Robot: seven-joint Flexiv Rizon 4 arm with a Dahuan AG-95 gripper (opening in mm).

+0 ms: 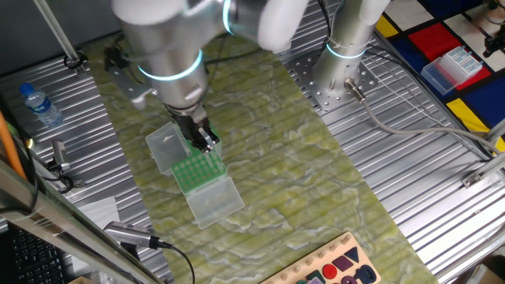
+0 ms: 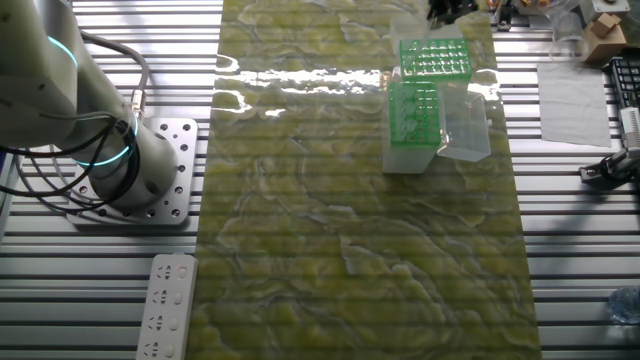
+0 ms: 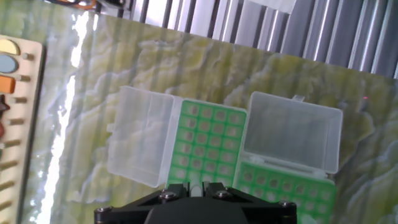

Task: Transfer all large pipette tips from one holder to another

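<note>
Gripper [image 3: 194, 186] over the green racks, a pale tip apparently between the jaws.

From the hand view I see the jaws nearly closed, with something whitish between them, likely one large pipette tip; can't confirm the grip. Just beyond sit two green racks [image 3: 208, 146] side by side on the tabletop [image 2: 350, 250], clear lids [image 3: 140, 143] flipped open. Few tips visible in the wells; count unclear. I judge tips light, thin-walled, slick, easily crushed: pinch gently near the wide collar, lift straight up.
</note>
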